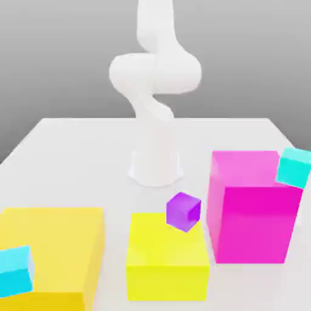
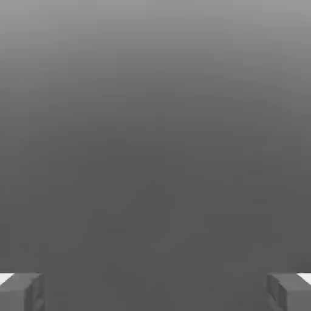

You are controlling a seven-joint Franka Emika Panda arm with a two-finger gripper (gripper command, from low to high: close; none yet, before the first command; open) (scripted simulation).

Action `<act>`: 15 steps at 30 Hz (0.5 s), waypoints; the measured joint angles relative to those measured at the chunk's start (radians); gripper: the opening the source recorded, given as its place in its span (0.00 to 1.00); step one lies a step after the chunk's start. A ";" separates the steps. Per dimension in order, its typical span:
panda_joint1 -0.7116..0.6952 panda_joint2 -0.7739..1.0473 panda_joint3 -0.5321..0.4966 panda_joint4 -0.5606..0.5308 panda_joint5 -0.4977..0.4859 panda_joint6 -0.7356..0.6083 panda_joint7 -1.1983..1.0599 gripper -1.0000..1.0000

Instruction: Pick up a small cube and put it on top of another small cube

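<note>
A small purple cube [image 1: 183,211] sits tilted at the far corner of the middle yellow block [image 1: 167,258]. One small cyan cube [image 1: 294,167] leans at the top edge of the magenta block [image 1: 252,209], on the exterior view's right. Another small cyan cube [image 1: 13,271] lies against the front of the big yellow block [image 1: 54,243] on the exterior view's left. In the hand view my gripper [image 2: 155,291] is open, its grey fingertips [image 2: 21,291] set wide apart with nothing between them and only plain grey beyond.
The white arm's base [image 1: 155,164] stands mid-table behind the blocks, and the arm rises past the top of the exterior view. The white table [image 1: 73,152] stretches bare around the base. The three large blocks crowd the front.
</note>
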 joint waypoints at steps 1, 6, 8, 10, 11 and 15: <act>0.001 0.036 -0.033 0.010 0.000 -0.001 -0.039 0.50; 0.008 0.212 -0.200 0.022 0.016 0.022 -0.233 0.50; 0.007 0.281 -0.262 -0.019 0.035 0.068 -0.303 0.50; 0.004 0.346 -0.318 -0.065 0.055 0.117 -0.368 0.50; 0.001 0.378 -0.344 -0.089 0.066 0.142 -0.402 0.50; -0.023 0.516 -0.439 -0.189 0.119 0.246 -0.544 0.50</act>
